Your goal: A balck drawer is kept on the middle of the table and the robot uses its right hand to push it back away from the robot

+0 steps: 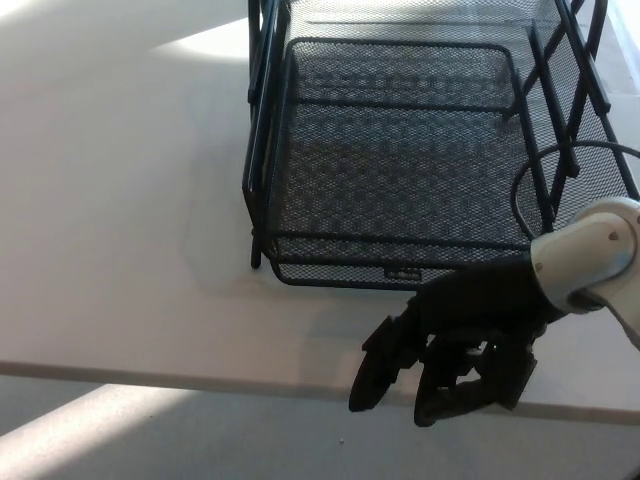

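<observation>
One robot hand was in view: the right hand (455, 345), entering from the right on a white wrist cuff (590, 255). Its black fingers (380, 365) hung curled downward, loosely parted, gripping nothing. The left hand did not show.

Black mesh drawer (400, 170) sat mid-table on the white table (120, 220), pulled out toward the near side from its wire frame (262, 110). Its near front rim (390, 272) lay just beyond the hand's knuckles; whether hand and rim touched could not be told, since the wrist covered that stretch of rim. A black cable (530, 175) looped over the drawer's right side.

Judgement: push not yet finished; the drawer appeared to stand well out of the frame.

Risks noted:
- Hand sat right of the drawer's centre. An off-centre shove could skew the tray and jam it in the frame.
- Frame looked light. The whole unit might slide far across the smooth table instead of the drawer closing.
- Drooping fingers could slip under the rim, or snag in the mesh.
- Cable might catch on the frame's right upright as the arm extended.
</observation>
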